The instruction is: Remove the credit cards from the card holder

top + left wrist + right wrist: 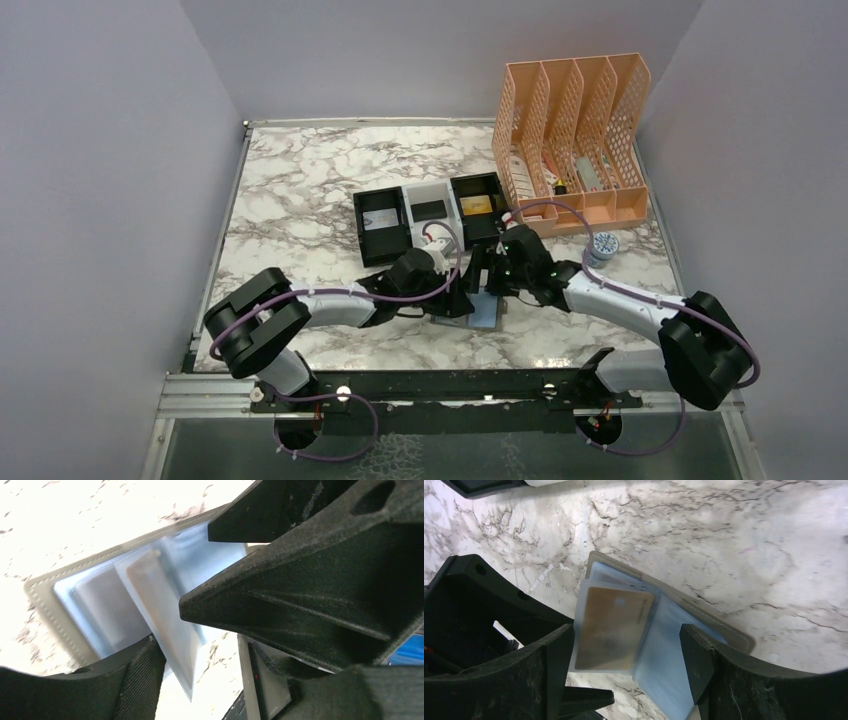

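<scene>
Both left pincer and right pincer stand released astride the card holder.

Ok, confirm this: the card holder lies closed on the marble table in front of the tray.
Not closed: the card holder lies open on the marble table in front of the tray; the right wrist view shows its sleeves spread.
</scene>
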You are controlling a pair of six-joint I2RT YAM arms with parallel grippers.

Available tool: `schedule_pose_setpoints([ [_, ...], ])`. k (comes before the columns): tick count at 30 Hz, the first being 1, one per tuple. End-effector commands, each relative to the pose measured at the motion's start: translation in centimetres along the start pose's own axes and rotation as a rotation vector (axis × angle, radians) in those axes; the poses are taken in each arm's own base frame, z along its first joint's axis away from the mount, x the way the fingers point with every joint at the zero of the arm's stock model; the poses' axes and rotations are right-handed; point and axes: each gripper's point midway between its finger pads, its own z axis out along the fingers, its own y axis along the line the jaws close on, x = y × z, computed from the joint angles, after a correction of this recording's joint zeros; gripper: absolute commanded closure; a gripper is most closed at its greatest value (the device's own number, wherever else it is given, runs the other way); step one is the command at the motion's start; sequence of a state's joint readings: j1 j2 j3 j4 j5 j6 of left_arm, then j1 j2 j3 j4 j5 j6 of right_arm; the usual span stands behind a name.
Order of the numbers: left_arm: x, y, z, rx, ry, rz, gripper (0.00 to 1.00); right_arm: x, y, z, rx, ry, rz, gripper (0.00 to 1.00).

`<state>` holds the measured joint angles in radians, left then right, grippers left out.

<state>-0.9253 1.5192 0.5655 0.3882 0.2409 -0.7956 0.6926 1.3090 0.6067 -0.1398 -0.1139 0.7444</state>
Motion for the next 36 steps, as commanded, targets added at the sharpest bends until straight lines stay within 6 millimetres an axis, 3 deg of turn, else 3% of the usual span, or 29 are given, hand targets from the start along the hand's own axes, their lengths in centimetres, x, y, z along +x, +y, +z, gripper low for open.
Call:
schedule_pose_setpoints([
  [1,-1.5,-3.3,1.2,0.096,-0.014,0.061,0.43,-1.5,-1.7,-1.5,0.045,-0.049,0.022,0.21],
  [6,-0.4,-4.8,2.5,0.136,0.041,0.093,0.41,-1.9,-2.4,-2.5,0.035,-0.062,0.059,0.24],
  [12,1.0,-5.9,3.4,0.136,0.065,0.089,0.40,-2.3,-2.1,-3.5,-0.041,-0.056,0.102,0.35],
  [19,-1.0,-5.8,0.6,0.091,-0.059,0.118,0.36,-1.2,1.2,-3.6,-0.245,0.026,0.076,0.52],
  [24,-1.0,-3.4,-0.9,-0.017,-0.089,0.120,0.35,0.3,1.5,-2.7,-0.302,0.092,0.062,0.58],
  [29,-0.8,-1.7,-1.5,-0.089,-0.075,0.135,0.33,2.1,-0.8,-1.3,-0.220,0.146,0.076,0.59],
  [36,-1.2,-2.9,0.2,-0.034,-0.045,0.147,0.32,4.1,-6.5,0.1,0.035,0.143,0.107,0.59],
])
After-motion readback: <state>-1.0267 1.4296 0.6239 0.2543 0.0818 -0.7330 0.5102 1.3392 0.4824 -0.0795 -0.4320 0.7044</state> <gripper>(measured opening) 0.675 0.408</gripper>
